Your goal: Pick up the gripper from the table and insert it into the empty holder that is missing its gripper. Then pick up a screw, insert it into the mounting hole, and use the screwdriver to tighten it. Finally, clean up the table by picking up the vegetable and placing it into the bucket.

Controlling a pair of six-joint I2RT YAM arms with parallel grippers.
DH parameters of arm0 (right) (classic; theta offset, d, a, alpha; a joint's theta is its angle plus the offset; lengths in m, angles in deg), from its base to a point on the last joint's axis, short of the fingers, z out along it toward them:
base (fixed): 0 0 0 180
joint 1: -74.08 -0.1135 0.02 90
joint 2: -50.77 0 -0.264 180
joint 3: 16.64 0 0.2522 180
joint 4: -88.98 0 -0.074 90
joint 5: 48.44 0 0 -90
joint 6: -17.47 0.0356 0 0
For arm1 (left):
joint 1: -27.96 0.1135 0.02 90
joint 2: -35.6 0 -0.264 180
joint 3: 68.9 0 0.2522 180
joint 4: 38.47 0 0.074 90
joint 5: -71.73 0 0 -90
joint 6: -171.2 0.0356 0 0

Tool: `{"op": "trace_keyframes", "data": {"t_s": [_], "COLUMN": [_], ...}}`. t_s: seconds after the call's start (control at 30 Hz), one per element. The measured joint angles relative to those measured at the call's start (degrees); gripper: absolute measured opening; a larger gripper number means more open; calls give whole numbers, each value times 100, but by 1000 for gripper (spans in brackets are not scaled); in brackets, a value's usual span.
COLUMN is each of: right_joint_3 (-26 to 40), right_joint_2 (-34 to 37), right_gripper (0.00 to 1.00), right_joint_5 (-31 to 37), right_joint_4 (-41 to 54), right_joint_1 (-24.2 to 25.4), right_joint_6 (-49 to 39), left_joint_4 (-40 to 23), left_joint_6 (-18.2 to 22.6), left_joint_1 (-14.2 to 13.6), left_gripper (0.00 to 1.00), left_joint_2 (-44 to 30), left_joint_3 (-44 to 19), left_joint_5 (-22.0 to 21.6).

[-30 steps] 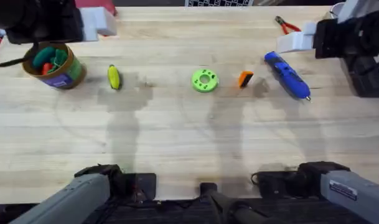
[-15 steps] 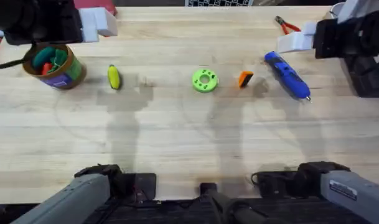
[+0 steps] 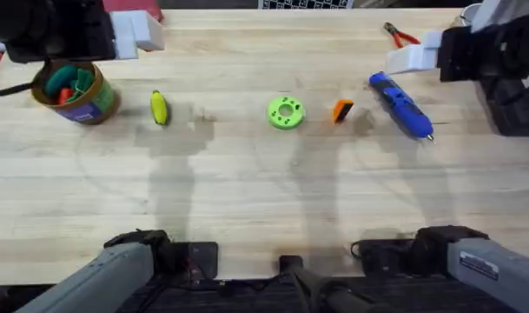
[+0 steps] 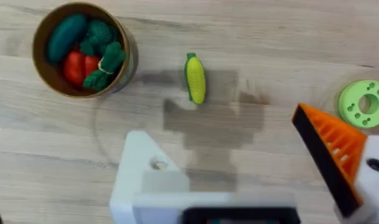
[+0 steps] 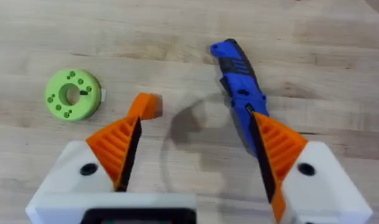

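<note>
1. The step in hand is judged to be the first one, since the wedge [image 3: 342,110] lies untouched on the table [image 3: 264,200], between the green disc [image 3: 286,113] and the screwdriver [image 3: 401,105], just beside the disc and apart from both.
2. The holder [image 4: 145,171] is seen in the left wrist view as a bare white block with a hole in its face, opposite a finger that carries its orange tip; the left gripper [image 4: 248,171] is spread wide and nothing is held.
3. The right gripper [image 5: 195,149] is likewise released, its two orange pads standing well apart above the table, with the small wedge between and beyond them.
4. The wedge is best approached from straight above by the right arm, the pads being centred over it so that neither the disc nor the blue tool is nudged.
5. A grip across its flat sides is advised, because a ribbed wedge may well slip or twist when squeezed along its slope.
6. The vegetable [image 3: 159,108] lies near the bucket [image 3: 75,91], which already holds toy pieces; both are left for the end.
</note>
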Motion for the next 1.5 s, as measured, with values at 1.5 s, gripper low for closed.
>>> {"op": "trace_keyframes", "data": {"t_s": [1.5], "right_joint_3": [2], "right_joint_2": [-2], "right_gripper": [994], "right_joint_5": [0], "right_joint_4": [2], "right_joint_1": [0], "right_joint_6": [0], "left_joint_4": [4948], "left_joint_6": [0], "left_joint_1": [-675], "left_gripper": [985], "left_joint_2": [5407], "left_joint_3": [5651], "left_joint_5": [1670]}}
